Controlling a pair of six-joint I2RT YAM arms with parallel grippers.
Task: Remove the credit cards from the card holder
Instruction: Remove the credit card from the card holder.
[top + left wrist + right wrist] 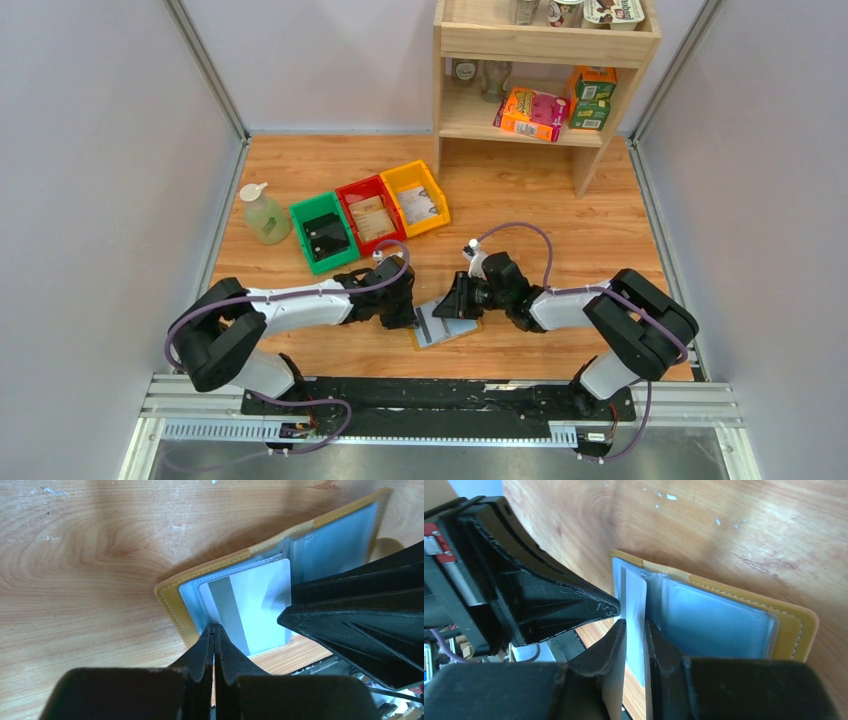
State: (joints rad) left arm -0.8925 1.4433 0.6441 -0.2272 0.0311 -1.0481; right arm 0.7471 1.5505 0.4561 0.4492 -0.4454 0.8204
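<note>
Mustard card holder [447, 329] lies open flat, long axis running left-right.

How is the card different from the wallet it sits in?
The card is whitish with a grey stripe; the wallet is mustard yellow with stitched edges. The card is smaller and lies inside a clear pocket; the wallet lies open on the wooden table. Both are flat, with rounded corners.

I'm seeing both arms reaching inward, meeting low in the middle of the overhead frame. My left gripper [215, 635] is sitting fully pinched together; my right gripper [635, 630] is showing a narrow gap between its 2 fingers.
</note>
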